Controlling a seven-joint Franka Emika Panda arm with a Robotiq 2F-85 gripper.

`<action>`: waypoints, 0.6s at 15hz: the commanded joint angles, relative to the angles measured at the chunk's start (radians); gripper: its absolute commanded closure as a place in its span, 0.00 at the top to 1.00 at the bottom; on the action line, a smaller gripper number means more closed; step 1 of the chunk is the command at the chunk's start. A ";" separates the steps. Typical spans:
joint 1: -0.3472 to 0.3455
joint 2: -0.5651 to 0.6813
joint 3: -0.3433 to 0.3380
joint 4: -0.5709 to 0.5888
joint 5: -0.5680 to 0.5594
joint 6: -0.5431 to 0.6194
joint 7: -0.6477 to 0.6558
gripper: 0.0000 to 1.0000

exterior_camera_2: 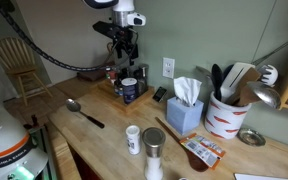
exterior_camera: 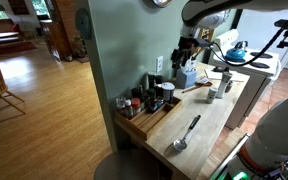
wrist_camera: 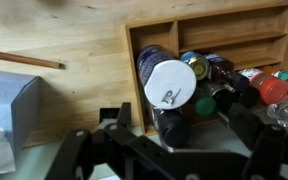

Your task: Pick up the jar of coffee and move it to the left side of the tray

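Several small jars (wrist_camera: 272, 88) crowd tray (wrist_camera: 132, 70) compartment; white-lidded container (wrist_camera: 170, 83) just beside dark coffee jar (wrist_camera: 176, 128). Gripper (wrist_camera: 174, 118) above tray, fingers spread, grasping nothing.

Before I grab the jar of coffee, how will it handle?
The jar of coffee looks rigid and cylindrical: probably grips firmly, but apt to roll if tipped. Containers crowd it in the tray, so it may nudge them.

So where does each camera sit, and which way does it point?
Exterior view: off the counter end, looking along it past the spoon to the tray; arm overhead.
Exterior view: before the counter, facing the wall; arm above the tray.
Wrist view: on the arm, looking down into the tray; open jaws at bottom.
Shared: all show the tray; both exterior views show the spoon.
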 commanded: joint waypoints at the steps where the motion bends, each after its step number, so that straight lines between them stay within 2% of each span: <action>1: 0.023 -0.045 0.060 -0.067 -0.019 0.073 0.087 1.00; 5: 0.038 -0.025 0.129 -0.097 -0.070 0.164 0.207 1.00; 9: 0.032 0.026 0.153 -0.091 -0.139 0.215 0.291 1.00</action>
